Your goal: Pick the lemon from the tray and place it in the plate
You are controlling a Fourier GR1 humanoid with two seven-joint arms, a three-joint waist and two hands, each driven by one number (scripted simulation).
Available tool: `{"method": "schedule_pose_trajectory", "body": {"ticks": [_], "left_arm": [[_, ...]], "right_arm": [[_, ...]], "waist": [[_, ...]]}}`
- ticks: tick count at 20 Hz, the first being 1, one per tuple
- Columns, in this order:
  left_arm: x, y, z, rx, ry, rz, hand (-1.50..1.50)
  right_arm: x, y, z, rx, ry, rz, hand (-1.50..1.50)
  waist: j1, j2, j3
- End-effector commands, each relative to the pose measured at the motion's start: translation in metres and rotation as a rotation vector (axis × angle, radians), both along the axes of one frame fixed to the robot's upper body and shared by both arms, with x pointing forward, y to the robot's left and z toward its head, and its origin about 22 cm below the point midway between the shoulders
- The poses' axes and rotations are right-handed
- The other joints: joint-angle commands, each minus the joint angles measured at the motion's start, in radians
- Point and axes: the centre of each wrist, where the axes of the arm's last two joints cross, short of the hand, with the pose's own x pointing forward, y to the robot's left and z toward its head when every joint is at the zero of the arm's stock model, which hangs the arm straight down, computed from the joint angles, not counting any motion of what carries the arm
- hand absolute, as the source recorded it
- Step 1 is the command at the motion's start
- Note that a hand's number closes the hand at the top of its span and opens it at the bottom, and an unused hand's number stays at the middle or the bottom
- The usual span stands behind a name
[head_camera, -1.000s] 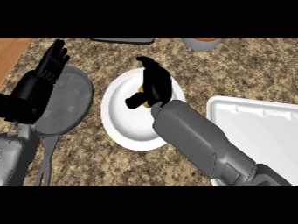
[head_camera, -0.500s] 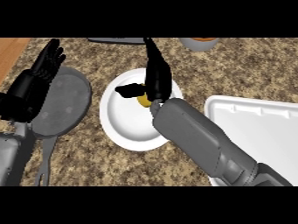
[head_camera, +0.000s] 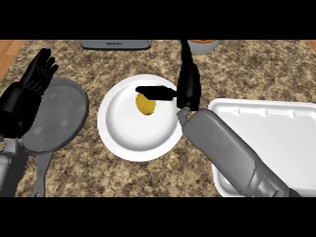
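We see the small yellow lemon (head_camera: 146,104) lying in the round white plate (head_camera: 136,139), its long axis running toward and away from us. Our right hand (head_camera: 185,88) is spread above it, fingers straight, thumb out, holding nothing. Our left hand (head_camera: 30,90) rests open over the grey frying pan (head_camera: 61,115). The white rectangular tray (head_camera: 283,134) sits right.

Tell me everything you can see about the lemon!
The lemon is small, yellow and oval, with a smooth-looking skin. It lies on the white plate, in its upper middle part. The right hand is open just above and beside it, thumb stretched over its top, so part of the lemon is hidden.
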Motion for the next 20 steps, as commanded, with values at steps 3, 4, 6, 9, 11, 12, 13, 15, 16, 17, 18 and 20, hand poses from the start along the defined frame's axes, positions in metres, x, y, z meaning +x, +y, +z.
{"method": "schedule_pose_trajectory", "body": {"ticks": [3,4,6,9,11,12,13,15,16,17,18,20], "left_arm": [[-0.005,0.010,-0.006,-0.001,-0.009,0.016,0.00],[-0.012,-0.001,0.004,0.001,0.017,0.038,0.00],[-0.004,0.014,0.002,0.000,0.010,0.038,0.00],[-0.006,0.008,0.020,0.014,0.022,0.029,0.00],[-0.001,0.018,0.007,-0.014,0.021,0.013,0.00],[0.006,0.010,0.007,0.008,0.009,0.036,0.00],[-0.001,0.002,0.004,0.001,0.004,0.034,0.00],[-0.014,-0.010,-0.014,0.006,0.006,0.014,0.00],[-0.014,-0.001,-0.002,-0.011,0.012,0.011,0.00],[-0.002,0.005,0.004,-0.002,0.014,0.018,0.00],[-0.023,0.008,-0.006,-0.009,0.016,0.017,0.00],[0.000,0.027,-0.005,-0.003,-0.003,0.025,0.00]], "right_arm": [[-0.025,-0.060,-0.013,0.051,-0.051,-0.001,-1.50],[-0.024,-0.091,-0.013,0.032,-0.051,0.001,-1.50],[-0.043,-0.105,-0.022,0.026,-0.071,0.013,-1.50],[-0.063,-0.132,-0.027,-0.006,-0.045,0.028,-1.50],[-0.058,-0.147,-0.023,0.006,-0.052,0.022,-1.50],[-0.067,-0.162,-0.023,-0.024,-0.053,0.020,-1.50],[-0.060,-0.153,-0.021,-0.026,-0.040,0.027,-1.50],[-0.069,-0.173,-0.023,-0.027,-0.039,0.027,-1.50],[-0.085,-0.191,-0.015,-0.016,-0.049,0.042,-1.50],[-0.080,-0.215,-0.028,-0.029,-0.027,0.042,-1.50],[-0.089,-0.201,-0.007,-0.028,-0.036,0.025,-1.50],[-0.096,-0.211,-0.023,-0.045,-0.065,0.011,-1.50]], "waist": [[-0.021,-0.005,0.000],[-0.021,-0.007,0.000],[-0.024,-0.005,0.000],[-0.024,-0.006,0.000],[-0.017,-0.003,0.000],[-0.022,-0.003,0.000],[-0.015,-0.003,-0.001],[-0.015,-0.003,0.000],[-0.019,-0.004,0.000],[-0.019,-0.002,0.000],[-0.016,-0.004,-0.001],[-0.019,-0.002,-0.001]]}}
